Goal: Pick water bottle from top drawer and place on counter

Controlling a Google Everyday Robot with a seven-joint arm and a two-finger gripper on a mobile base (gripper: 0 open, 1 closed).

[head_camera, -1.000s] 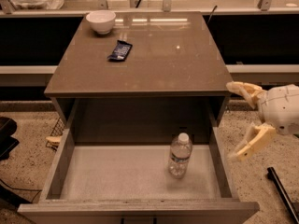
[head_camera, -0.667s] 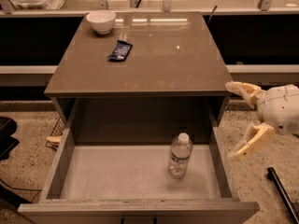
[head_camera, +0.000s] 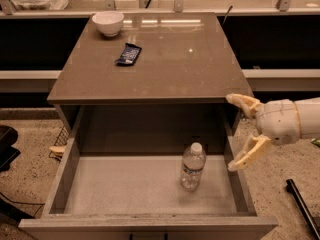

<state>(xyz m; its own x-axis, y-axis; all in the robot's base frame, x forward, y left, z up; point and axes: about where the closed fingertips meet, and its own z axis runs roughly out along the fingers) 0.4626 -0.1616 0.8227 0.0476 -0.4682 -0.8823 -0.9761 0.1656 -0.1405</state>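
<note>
Holding the gripper (head_camera: 231,133) wide open and empty, just outside the right wall of the top drawer (head_camera: 60,176), below the front right corner of the counter (head_camera: 165,59). Judging the water bottle (head_camera: 192,167) as light, probably thin-walled and giving under a hard squeeze, smooth enough to slip, easy to tip if nudged. Favouring a hold across the ribbed middle, below the cap. Standing upright on the drawer floor, right of centre, apart from every wall. Showing clear plastic, a white cap and a thin label band.
</note>
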